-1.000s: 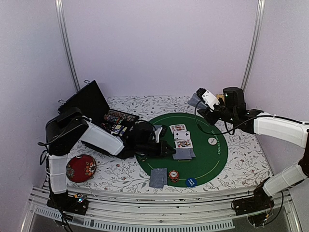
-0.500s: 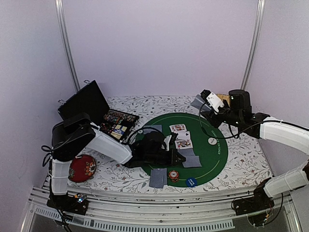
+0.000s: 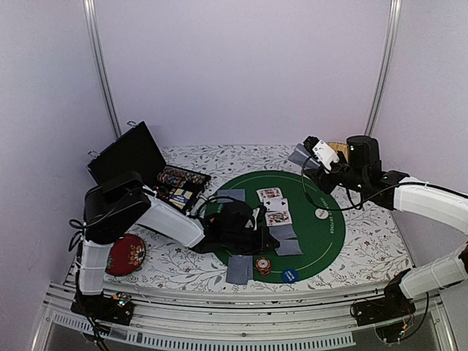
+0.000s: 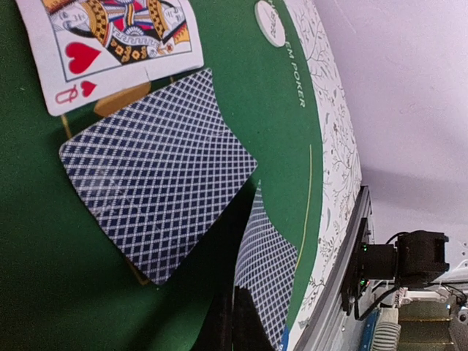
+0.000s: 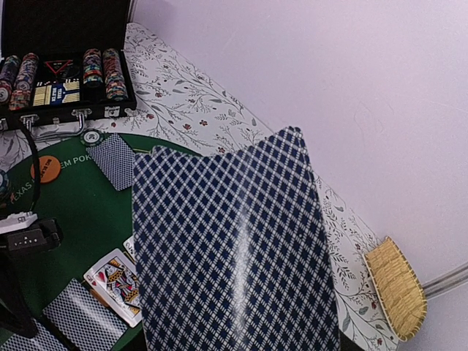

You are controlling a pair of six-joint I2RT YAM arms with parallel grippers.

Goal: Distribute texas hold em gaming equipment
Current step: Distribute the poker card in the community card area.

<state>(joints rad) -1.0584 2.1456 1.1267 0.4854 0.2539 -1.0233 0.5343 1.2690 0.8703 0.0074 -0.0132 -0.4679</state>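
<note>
Mid-deal, a card (image 4: 265, 270) is pinched in the clenched left hand (image 3: 269, 235), the deck (image 5: 234, 256) gripped in the right hand (image 3: 313, 155); release onto the mat (image 3: 322, 248) is likely needed next.

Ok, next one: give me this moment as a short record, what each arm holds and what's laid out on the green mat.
left gripper: jaws shut on a tilted face-down card, low over the green mat
right gripper: jaws gripping a fanned card stack, raised at the far right
face-up: queen of hearts, two more face-up cards beyond it
face-down, lying: far card, near card, middle card beside the queen
markers: white disc right, blue disc near edge
chips: chip stack beside the blue disc
case: open, far left
</note>
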